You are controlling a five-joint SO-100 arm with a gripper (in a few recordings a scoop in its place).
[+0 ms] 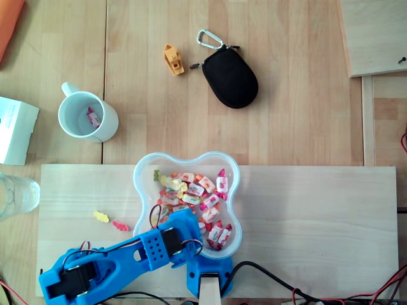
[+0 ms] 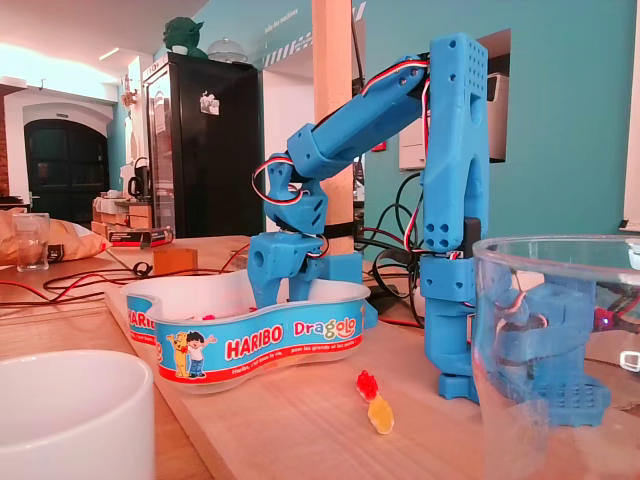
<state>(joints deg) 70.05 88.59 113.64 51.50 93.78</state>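
Observation:
My blue gripper [image 2: 271, 288] points down into a clear, clover-shaped Haribo candy bowl [image 2: 262, 345]. The bowl's wall hides the fingertips, but the jaws stand part open. In the overhead view the gripper [image 1: 180, 223] reaches over the bowl's [image 1: 141, 166] near left part, above several wrapped candies [image 1: 193, 188]. Two loose gummies, one yellow [image 1: 100, 216] and one red [image 1: 120, 225], lie on the wooden board [image 1: 305, 222] left of the bowl. They also show in the fixed view as the red gummy [image 2: 367, 384] and the yellow gummy [image 2: 380, 414].
A white mug [image 1: 109, 127] with one candy [image 1: 94, 118] inside stands at the back left. A black pouch [image 1: 229, 77] with a carabiner [image 1: 208, 39] and a small orange toy [image 1: 173, 60] lie farther back. A glass [image 1: 14, 194] and a white box [image 1: 14, 131] sit at the left edge.

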